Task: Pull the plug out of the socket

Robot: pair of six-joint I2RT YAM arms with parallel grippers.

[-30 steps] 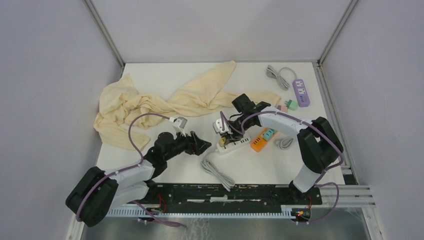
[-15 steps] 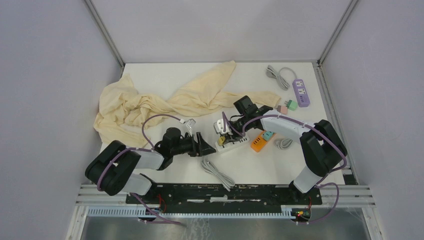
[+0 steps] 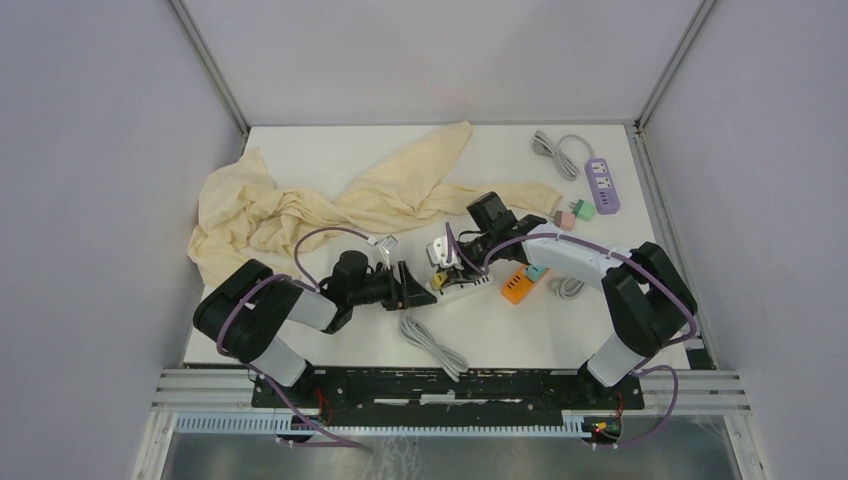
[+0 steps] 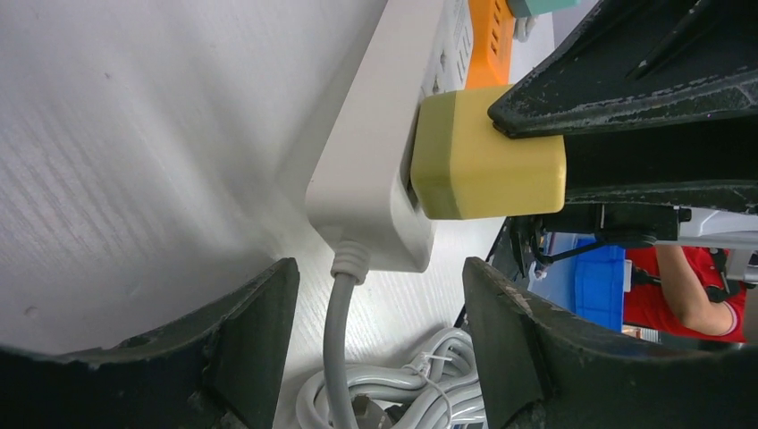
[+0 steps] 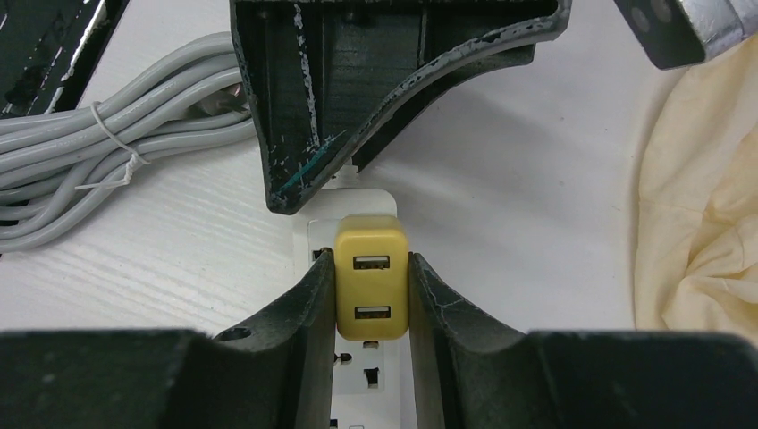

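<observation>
A yellow USB plug point(image 5: 371, 275) sits in the white power strip point(image 3: 462, 284), which lies at the middle of the table. My right gripper point(image 5: 371, 295) is shut on the plug, one finger on each side; the plug also shows in the left wrist view point(image 4: 487, 154). My left gripper point(image 4: 380, 349) is open, its fingers either side of the strip's cord end point(image 4: 350, 259) without touching it. In the top view the left gripper point(image 3: 410, 287) is just left of the strip and the right gripper point(image 3: 450, 262) is over it.
A bundled grey cord point(image 3: 432, 345) lies near the front. An orange strip point(image 3: 520, 284) lies right of the white one. A cream cloth point(image 3: 300, 205) covers the back left. A purple power strip point(image 3: 602, 185) with its cord lies at the back right.
My left gripper has moved right, up to the cord end of the white strip. My right gripper has stayed on the plug.
</observation>
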